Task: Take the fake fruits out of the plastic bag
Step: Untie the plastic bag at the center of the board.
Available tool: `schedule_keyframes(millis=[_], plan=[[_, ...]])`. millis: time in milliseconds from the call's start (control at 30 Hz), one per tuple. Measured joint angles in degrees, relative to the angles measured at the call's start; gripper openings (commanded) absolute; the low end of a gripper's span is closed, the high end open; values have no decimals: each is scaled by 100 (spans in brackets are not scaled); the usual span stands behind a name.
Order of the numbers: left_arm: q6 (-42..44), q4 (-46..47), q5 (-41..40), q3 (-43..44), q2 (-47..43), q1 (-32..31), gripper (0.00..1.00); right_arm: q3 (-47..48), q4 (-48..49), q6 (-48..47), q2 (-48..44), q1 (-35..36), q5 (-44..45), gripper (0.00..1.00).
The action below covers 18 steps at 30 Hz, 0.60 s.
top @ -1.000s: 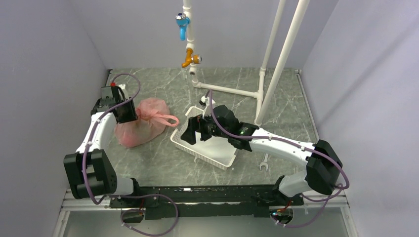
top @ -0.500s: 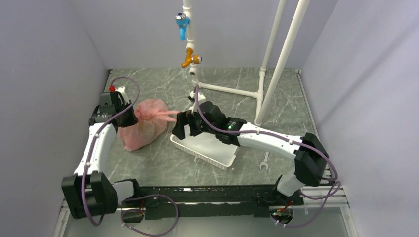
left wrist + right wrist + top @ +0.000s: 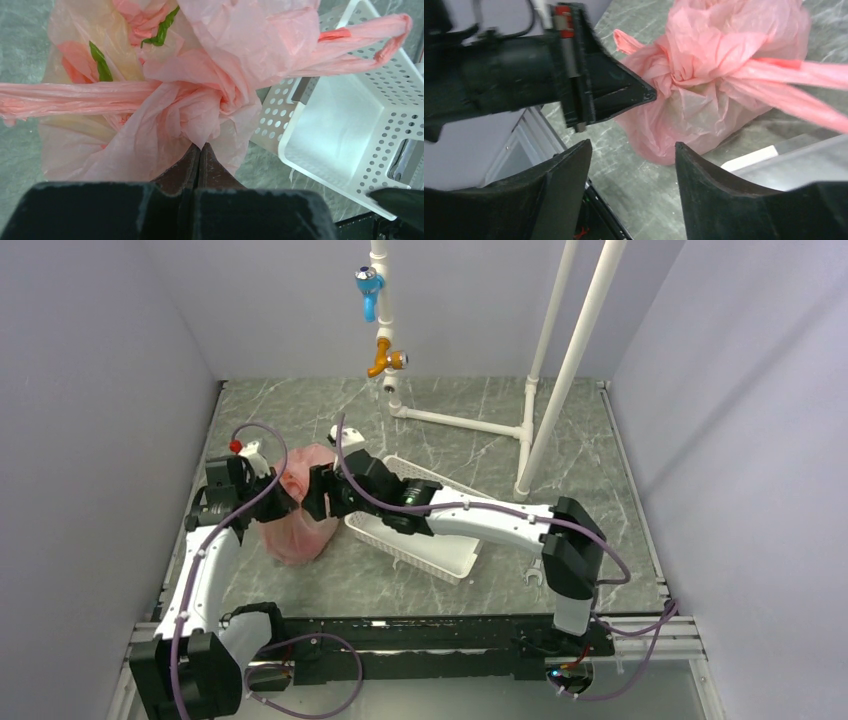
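Observation:
The pink plastic bag (image 3: 300, 525) sits tied at the left of the table, its knot (image 3: 210, 105) bunched and its loop handles (image 3: 360, 37) stretched sideways. Through its thin skin the fake fruits show dimly as yellowish and reddish shapes (image 3: 120, 47) with green leaves (image 3: 100, 62). My left gripper (image 3: 200, 149) is shut on a pinch of the bag just below the knot, and its dark tip (image 3: 649, 94) shows in the right wrist view. My right gripper (image 3: 633, 145) is open, close beside the bag (image 3: 704, 110), and holds nothing.
A white perforated basket (image 3: 440, 558) lies right of the bag, its corner (image 3: 300, 150) near my left fingers. A small wrench (image 3: 535, 568) lies beside the basket. White pipes (image 3: 560, 380) with a tap stand at the back, and walls close in on both sides.
The left gripper has shut on the bag and pulled it nearer and rightward. The right arm swung left from over the basket to the bag, its jaws narrowing somewhat.

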Motion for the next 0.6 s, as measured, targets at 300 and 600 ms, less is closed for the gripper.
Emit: schedule_keyframes(millis=[300,600], plan=[[17,79,33,0,-450,0,0,103,59,251,533,-181,155,59],[17,181,306,-31,-365,0,0,824,319,199,1137,-562,-219,61]])
